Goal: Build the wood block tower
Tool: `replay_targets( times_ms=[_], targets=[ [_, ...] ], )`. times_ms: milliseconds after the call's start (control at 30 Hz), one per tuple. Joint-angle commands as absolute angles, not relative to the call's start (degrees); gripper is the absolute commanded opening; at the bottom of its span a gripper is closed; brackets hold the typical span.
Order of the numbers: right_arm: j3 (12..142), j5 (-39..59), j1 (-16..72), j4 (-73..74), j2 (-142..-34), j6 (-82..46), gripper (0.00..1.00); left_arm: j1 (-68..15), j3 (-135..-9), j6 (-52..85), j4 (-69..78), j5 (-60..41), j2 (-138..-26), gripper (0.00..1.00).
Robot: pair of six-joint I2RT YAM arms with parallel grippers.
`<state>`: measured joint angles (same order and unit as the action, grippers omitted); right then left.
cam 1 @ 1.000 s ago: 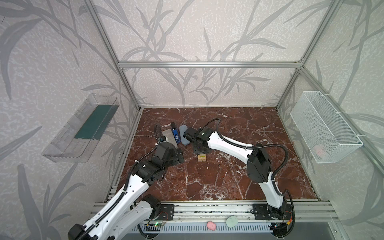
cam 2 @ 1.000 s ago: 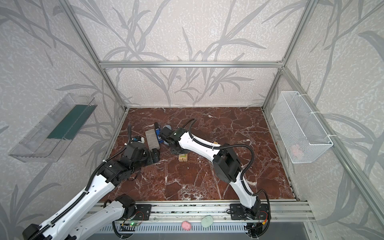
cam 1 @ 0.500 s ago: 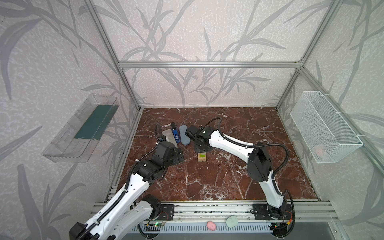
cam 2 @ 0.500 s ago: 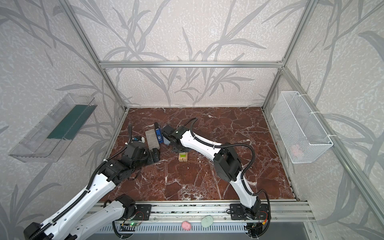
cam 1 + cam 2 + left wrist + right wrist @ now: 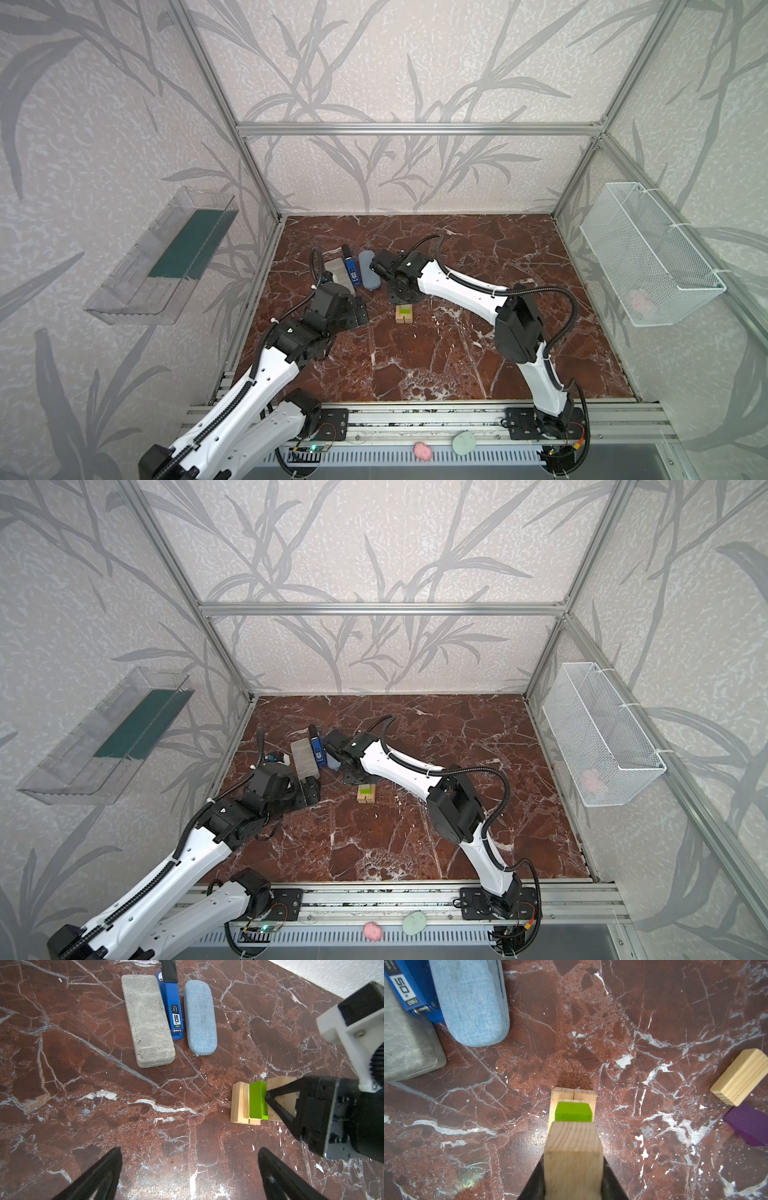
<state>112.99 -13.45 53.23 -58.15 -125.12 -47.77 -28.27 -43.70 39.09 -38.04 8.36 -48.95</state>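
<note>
Right wrist view: looks down on the right gripper (image 5: 573,1186), closed round the held tan block (image 5: 573,1153), poised just above the tower (image 5: 562,1095) and next to its lime-green block (image 5: 573,1112); cannot tell whether touching. Shows the loose tan block (image 5: 740,1077) and the purple block (image 5: 749,1124) lying just beside each other on the marble floor (image 5: 654,1012), off to one side of the tower.

On to containers, in both top views. Finds a clear bin (image 5: 124,305) on the left wall, with a dark green sheet (image 5: 189,243) lying in it. Finds a white wire basket (image 5: 648,249) on the right wall, with a pale pink lump (image 5: 640,299) at its bottom, too blurred to name.

Places the tower left of the floor's middle, near but apart from the grey case (image 5: 148,1022), blue stapler (image 5: 171,1007) and light blue fabric case (image 5: 200,1018), lined up side by side toward the back left. Shows the left gripper (image 5: 190,1149) spread wide and empty, well above the marble, near the tower's left side.

Leaves the front of the floor bare up to the aluminium front rail (image 5: 415,415). Adds a pink blob (image 5: 423,451) and a mint blob (image 5: 464,442) resting just beyond that rail.
</note>
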Motion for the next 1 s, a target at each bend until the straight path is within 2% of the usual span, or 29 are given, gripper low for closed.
replay_targets(
  times_ms=[0, 967],
  targets=[
    [114.17, -14.07, 53.0, -58.36, -126.08, -48.01, 0.16, -27.78, -44.29, 39.66, -38.43, 8.29, -48.43, 1.0],
    [110.67, -14.46, 52.99, -56.93, -125.7, -49.21, 0.19, -27.54, -44.56, 39.83, -38.69, 7.65, -48.56, 1.0]
  ],
)
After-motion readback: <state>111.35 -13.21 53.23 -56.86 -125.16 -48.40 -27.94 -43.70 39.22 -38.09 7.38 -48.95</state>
